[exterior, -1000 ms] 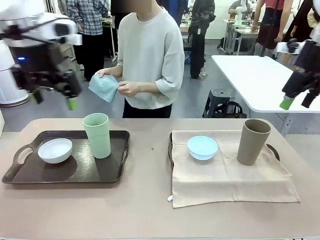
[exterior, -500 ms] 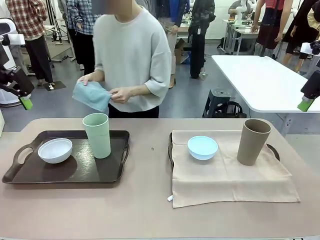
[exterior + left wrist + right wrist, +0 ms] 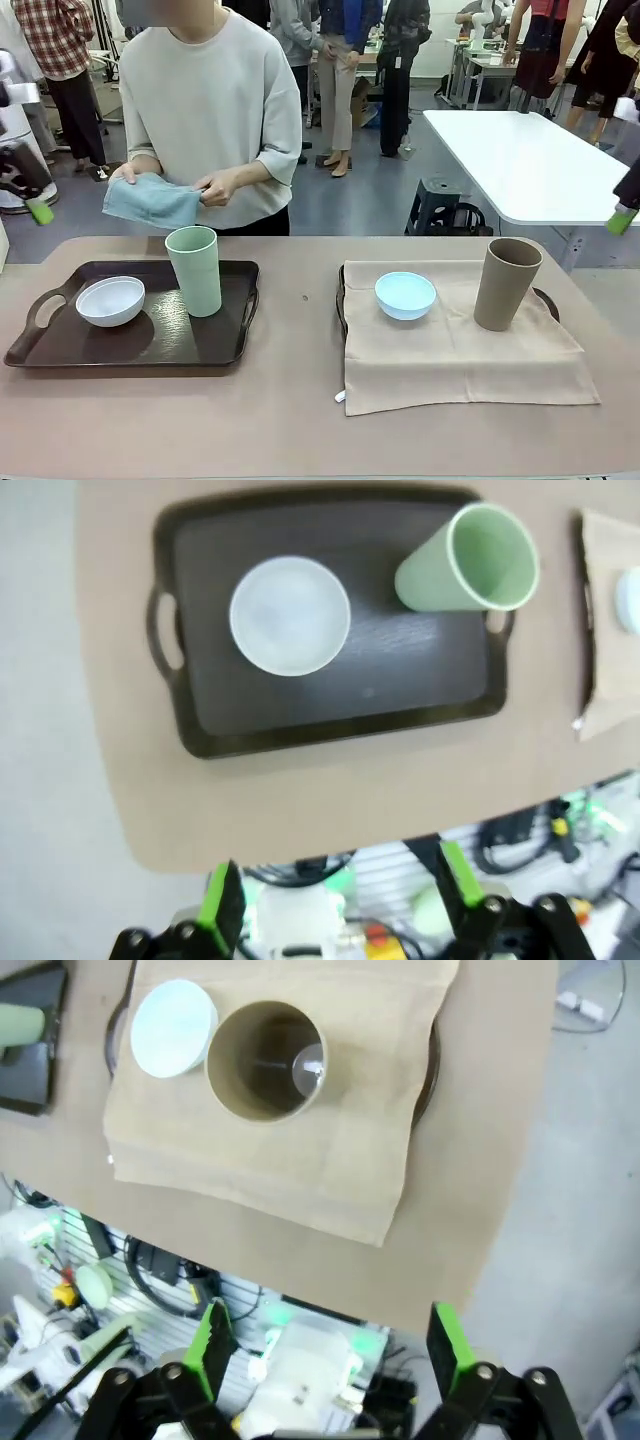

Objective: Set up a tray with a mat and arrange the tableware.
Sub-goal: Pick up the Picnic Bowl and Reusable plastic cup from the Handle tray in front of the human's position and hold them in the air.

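We log: left gripper (image 3: 338,905) fingers apart, empty, away from left tray (image 3: 300,715) | right gripper (image 3: 330,1345) fingers apart, empty, away from mat (image 3: 330,1150) | white bowl (image 3: 110,301) and green tumbler (image 3: 194,270) on left tray | blue bowl (image 3: 405,295) and brown tumbler (image 3: 507,283) on mat, right | person (image 3: 210,110), far side, holds blue cloth (image 3: 150,201).

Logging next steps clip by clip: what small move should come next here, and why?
Probably the left gripper, fingers open, should descend toward the pale green tumbler to clear the left tray: the person holds a blue cloth ready behind it.
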You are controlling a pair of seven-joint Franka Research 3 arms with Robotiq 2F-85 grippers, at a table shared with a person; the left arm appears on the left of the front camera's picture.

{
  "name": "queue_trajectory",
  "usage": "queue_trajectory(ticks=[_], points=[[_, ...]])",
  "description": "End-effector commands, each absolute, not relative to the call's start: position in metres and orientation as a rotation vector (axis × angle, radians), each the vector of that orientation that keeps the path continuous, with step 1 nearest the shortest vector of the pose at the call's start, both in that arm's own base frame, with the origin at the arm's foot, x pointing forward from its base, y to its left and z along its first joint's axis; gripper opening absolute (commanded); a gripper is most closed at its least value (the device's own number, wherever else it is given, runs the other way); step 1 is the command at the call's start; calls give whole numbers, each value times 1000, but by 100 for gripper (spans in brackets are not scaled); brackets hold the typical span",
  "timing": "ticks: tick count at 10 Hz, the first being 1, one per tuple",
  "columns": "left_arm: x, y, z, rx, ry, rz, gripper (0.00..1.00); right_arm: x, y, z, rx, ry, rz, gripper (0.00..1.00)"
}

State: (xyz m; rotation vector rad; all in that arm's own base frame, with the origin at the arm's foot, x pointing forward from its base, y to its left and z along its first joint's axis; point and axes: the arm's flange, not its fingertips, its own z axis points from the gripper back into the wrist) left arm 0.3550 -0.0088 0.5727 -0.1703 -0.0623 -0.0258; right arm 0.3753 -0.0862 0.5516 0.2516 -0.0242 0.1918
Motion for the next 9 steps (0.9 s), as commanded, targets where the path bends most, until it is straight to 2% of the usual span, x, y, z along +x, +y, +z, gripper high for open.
queue_trajectory(ticks=[1,3,4,6,9], points=[[372,48,569,-407,15,-29,100,360,-133,535,460,-21,130,100],[379,94,550,-682,-32,-33,100,359,-175,528,803,-37,190,100],[382,110,543,-761,-62,-29,100,361,-192,524,923,-59,204,100],[376,145,526,-925,-216,-33,100,361,-225,519,1084,-113,210,100],[345,202,508,-1072,-376,156,100,358,-258,511,1204,-143,185,100]])
